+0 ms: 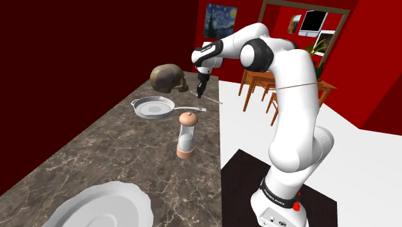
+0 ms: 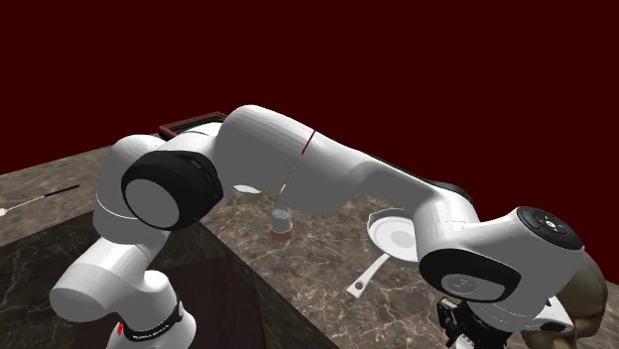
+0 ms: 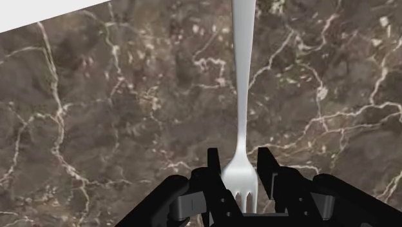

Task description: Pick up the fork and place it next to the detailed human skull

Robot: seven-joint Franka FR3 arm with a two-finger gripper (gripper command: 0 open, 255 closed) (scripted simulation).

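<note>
Marble, dark brown with pale veins, tops the long desk (image 1: 77, 148). In the shoulder view a broad white scalloped plate (image 1: 106, 205) sits at its near left end, its rim cut by the picture's lower edge. Bare stone stretches from the plate up to a grey metal frying pan (image 1: 153, 107), whose handle points toward the desk's right edge. Just beyond the pan rests a brownish-grey human skull (image 1: 169, 78), near the far end by the dark red wall. Right of the pan and well apart from the plate, a small terracotta-coloured mill with a clear middle (image 1: 186, 134) stands upright, with free stone on every side. Farther right, the white arm (image 1: 290, 97) reaches over from its stand and holds the black fingers (image 1: 200, 90) low, just beside the skull and close to the desk's right edge. In the wrist view they clasp the tined head of a slim silver-grey fork (image 3: 242, 97) from both sides, its handle running away over the marble. A strip of bare desk lies between skull and fork.
</note>
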